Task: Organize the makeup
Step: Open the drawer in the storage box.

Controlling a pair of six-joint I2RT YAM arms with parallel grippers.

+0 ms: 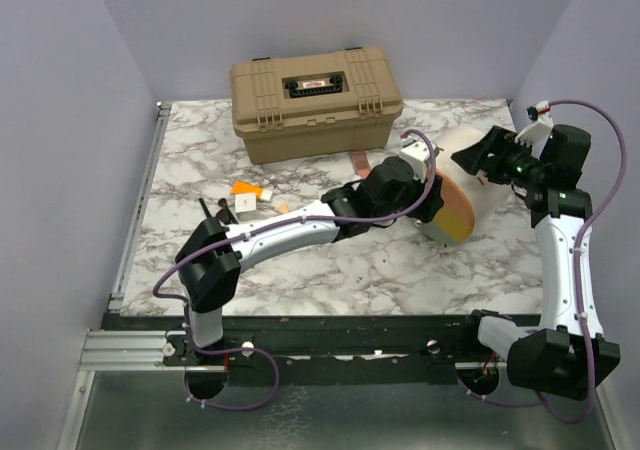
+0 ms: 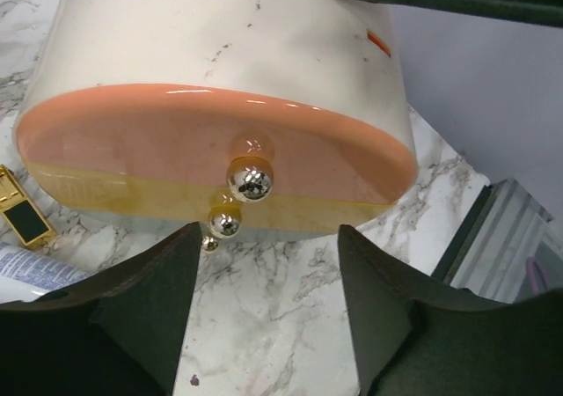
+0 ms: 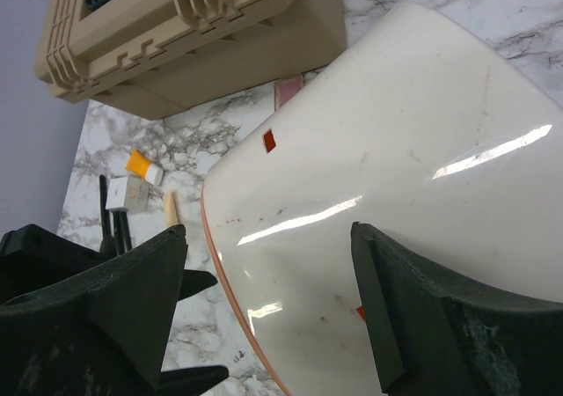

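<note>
Cream pouch [image 1: 470, 192], one; tan case [image 1: 315, 100], one; orange tube [image 3: 141, 165], one; left hand [image 2: 268, 231] apart, right hand [image 3: 268, 231] apart.

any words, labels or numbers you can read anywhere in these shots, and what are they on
None can be read outright.
Red-and-white label on the lid of the big tan hard plastic case: too small to read.
Blue print on the pale plastic tube at the left wrist view's edge: blurred and cut off.
Small white box on the marble: no legible marking.
</note>
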